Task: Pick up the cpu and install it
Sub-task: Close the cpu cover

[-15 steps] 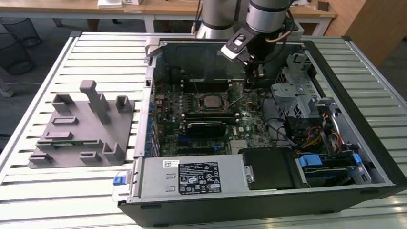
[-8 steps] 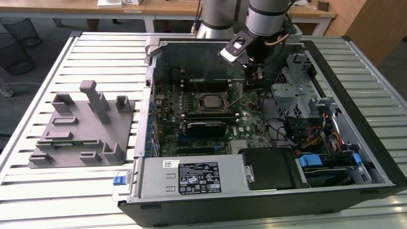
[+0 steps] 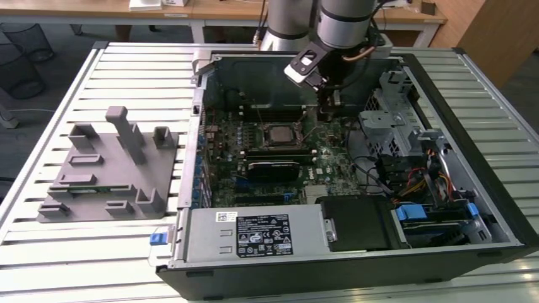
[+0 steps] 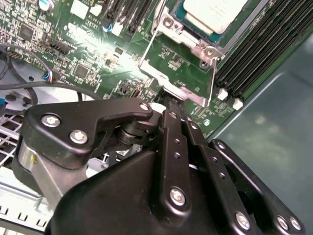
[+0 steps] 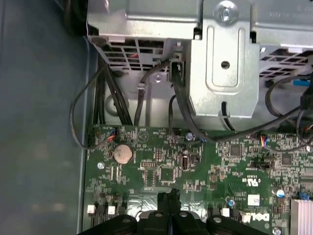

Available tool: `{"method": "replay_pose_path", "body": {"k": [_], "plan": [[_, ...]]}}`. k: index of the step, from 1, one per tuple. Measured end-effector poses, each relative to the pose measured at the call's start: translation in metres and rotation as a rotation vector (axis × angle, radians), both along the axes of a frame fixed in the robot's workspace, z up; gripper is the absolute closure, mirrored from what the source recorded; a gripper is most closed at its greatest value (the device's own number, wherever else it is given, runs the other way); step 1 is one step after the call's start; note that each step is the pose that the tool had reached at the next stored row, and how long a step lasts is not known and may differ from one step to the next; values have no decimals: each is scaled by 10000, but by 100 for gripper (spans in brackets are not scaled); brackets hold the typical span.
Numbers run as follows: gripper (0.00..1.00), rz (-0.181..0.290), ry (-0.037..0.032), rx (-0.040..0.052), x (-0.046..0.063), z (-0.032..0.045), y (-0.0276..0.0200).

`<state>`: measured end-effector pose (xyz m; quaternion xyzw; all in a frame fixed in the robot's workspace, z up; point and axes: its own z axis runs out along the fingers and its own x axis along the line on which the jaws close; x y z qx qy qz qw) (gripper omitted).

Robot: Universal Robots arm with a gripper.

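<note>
While I am watching the exterior view, the gripper (image 3: 330, 110) is hanging low inside the open computer case (image 3: 337, 274), over the motherboard (image 3: 332, 167). It is hovering near the cpu (image 3: 281, 134), on the exterior view's right of it. The cpu is sitting in its socket near the middle of the board. A grey fixture (image 3: 110, 170) is lying on the slatted table (image 3: 118, 252), on the exterior view's left of the case.

In the second wrist view, the black fingers (image 4: 176, 147) are pressing together, and I am seeing nothing between them. The gripper (image 4: 167, 98) is pointing at a metal frame (image 4: 195, 100) just beside the socket, where the cpu (image 4: 210, 12) is showing its pale top.

In the first wrist view, the clenched gripper (image 5: 168, 197) is hovering over the green board, with a coin battery (image 5: 122, 153) and a metal drive cage (image 5: 225, 73) lying beyond it.
</note>
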<state>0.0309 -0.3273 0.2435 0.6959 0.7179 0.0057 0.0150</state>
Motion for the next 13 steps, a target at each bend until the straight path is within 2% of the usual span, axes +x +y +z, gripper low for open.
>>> {"method": "replay_pose_path", "body": {"k": [8, 13], "plan": [[89, 0, -1, 1, -85, -3, 1], [89, 0, -1, 2, -187, -6, 1]]}}
